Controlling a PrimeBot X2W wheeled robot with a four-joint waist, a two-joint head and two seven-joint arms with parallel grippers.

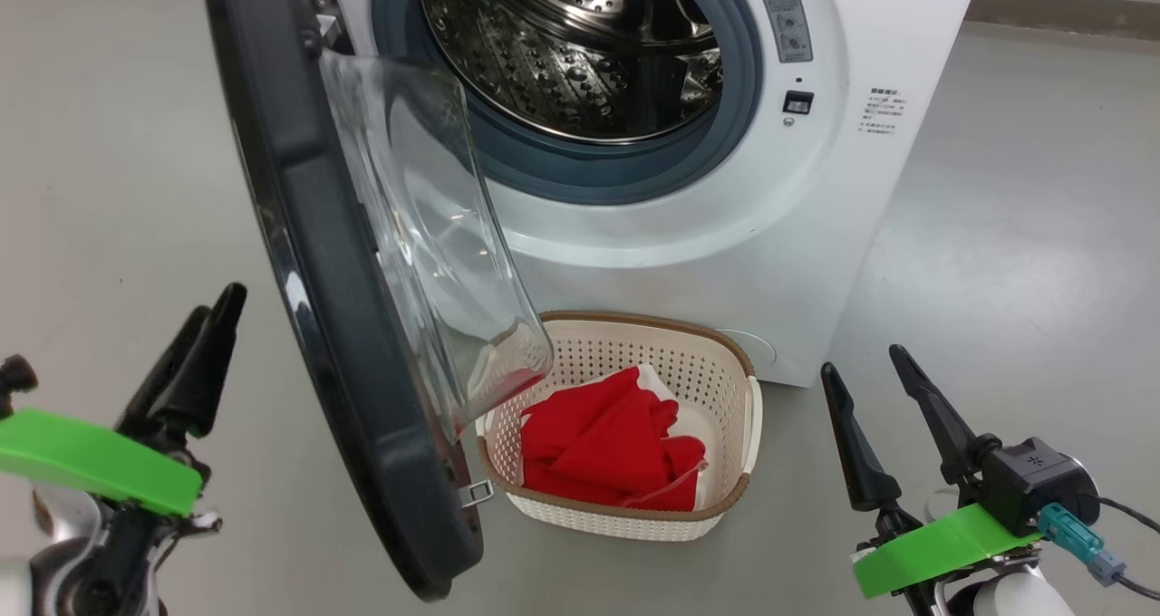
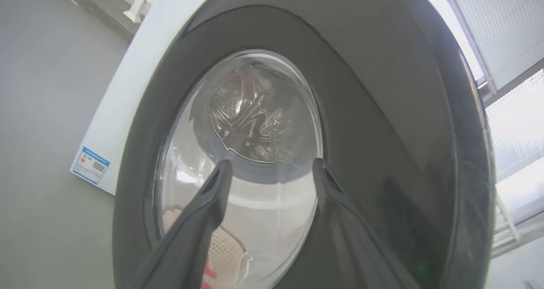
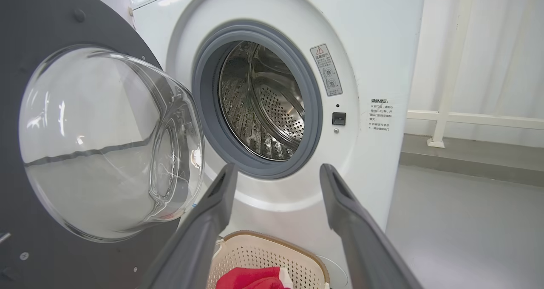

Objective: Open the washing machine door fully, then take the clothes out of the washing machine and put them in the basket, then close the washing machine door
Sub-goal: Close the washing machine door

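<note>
The clothes (image 1: 607,444) lay in the basket (image 1: 725,362); the left hand (image 1: 217,301), open, sat behind the door (image 1: 299,235), seemingly to shut it; right hand (image 1: 863,362) open.

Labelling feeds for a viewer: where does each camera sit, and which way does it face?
Head view: on the head, looking forward and down at the washing machine, open door, basket of clothes; left hand, right hand at lower corners.
Left wrist view: on the left wrist, facing the door's outer side; own fingers show.
Right wrist view: on the right wrist, facing the drum; own fingers show.
Shared: head and right wrist views both show the basket.
</note>
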